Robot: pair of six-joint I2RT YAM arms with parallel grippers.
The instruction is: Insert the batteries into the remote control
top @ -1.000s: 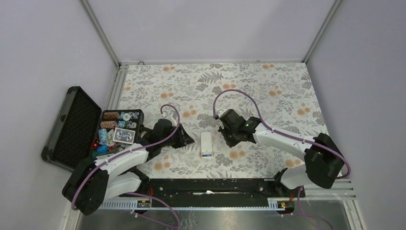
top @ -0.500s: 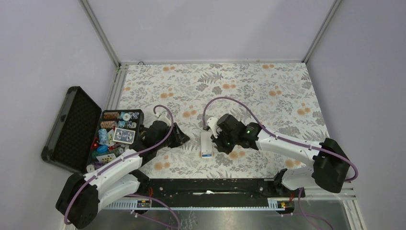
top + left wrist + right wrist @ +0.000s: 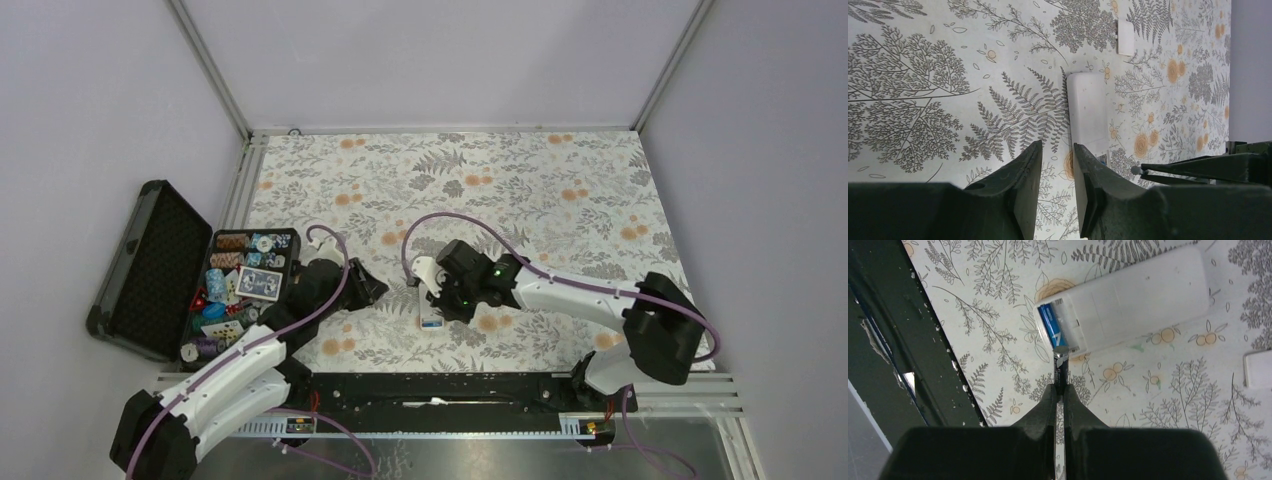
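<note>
One battery in right tool, tip at remote control bay.

Looks bright and evenly lit, softly from above. Shows faint, short shadows hugging the remote control. Reads sharp across the floral table; looks dark and slightly blurred on the left gripper and right gripper.
</note>
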